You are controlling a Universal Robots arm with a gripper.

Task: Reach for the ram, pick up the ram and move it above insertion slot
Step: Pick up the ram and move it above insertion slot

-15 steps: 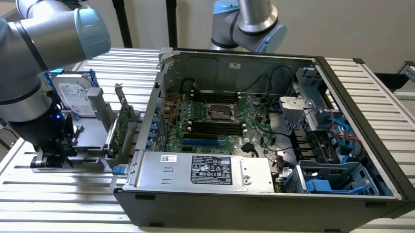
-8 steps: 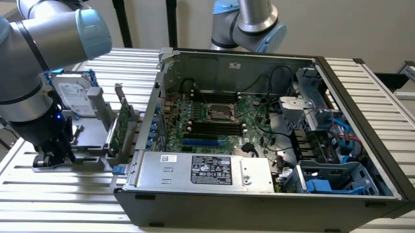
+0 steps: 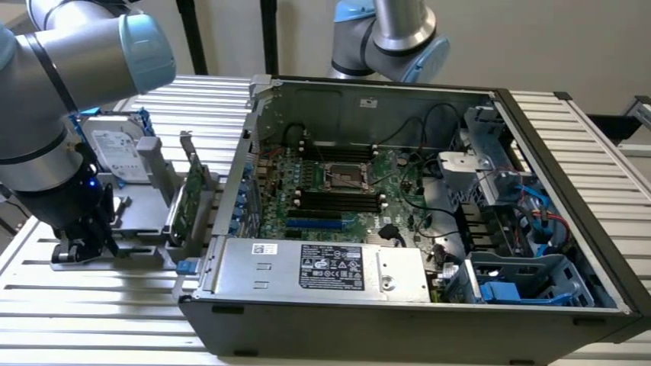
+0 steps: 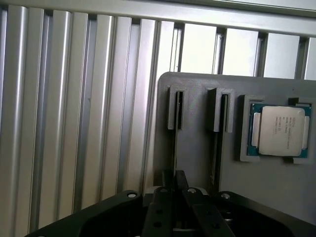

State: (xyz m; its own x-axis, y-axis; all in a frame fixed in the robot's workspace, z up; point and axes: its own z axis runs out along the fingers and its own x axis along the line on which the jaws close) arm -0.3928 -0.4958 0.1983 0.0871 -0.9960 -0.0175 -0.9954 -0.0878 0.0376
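The ram (image 4: pixel 175 144) stands edge-on as a thin dark strip in one slot of a grey holder (image 4: pixel 197 143). My gripper (image 4: pixel 174 178) is down over that slot, its two fingers drawn together on the ram's top edge. In the exterior view the gripper (image 3: pixel 81 245) sits low on the holder (image 3: pixel 142 221) at the exterior view's left, beside the open computer case (image 3: pixel 407 305). Black insertion slots (image 3: pixel 341 200) lie on the motherboard inside the case, well away from the gripper.
A second thin stick stands in the neighbouring slot (image 4: pixel 219 113), and a processor chip (image 4: pixel 279 129) lies in a recess beyond it. A wide green card (image 3: pixel 194 194) and a hard drive (image 3: pixel 112 149) stand on the holder. Another arm (image 3: pixel 397 38) rises behind the case.
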